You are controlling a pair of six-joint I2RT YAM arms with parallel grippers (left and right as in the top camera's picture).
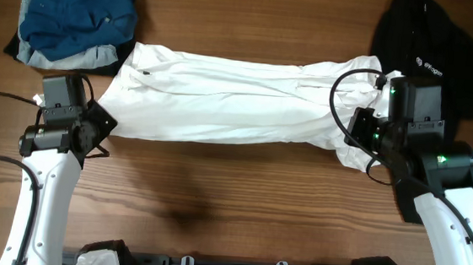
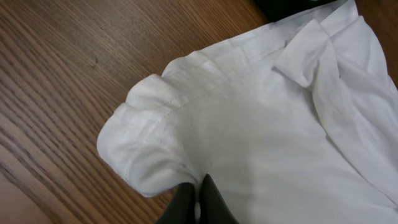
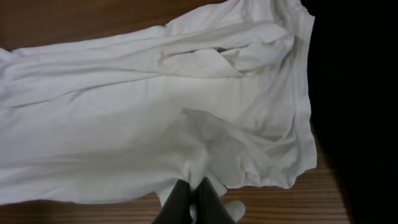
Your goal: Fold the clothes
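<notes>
The white shirt lay stretched out across the wooden table. The left gripper was pinched tight on its near edge, and the right gripper was clamped on bunched cloth at the other end.

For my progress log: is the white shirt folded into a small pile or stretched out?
Stretched out: the white shirt lies as one long band, pinched by the left gripper and right gripper at its ends.

The overhead camera looks straight down on the whole table. Each wrist camera hangs close over the white shirt: the left sees its left end, the right its right end, both visible overhead.
</notes>
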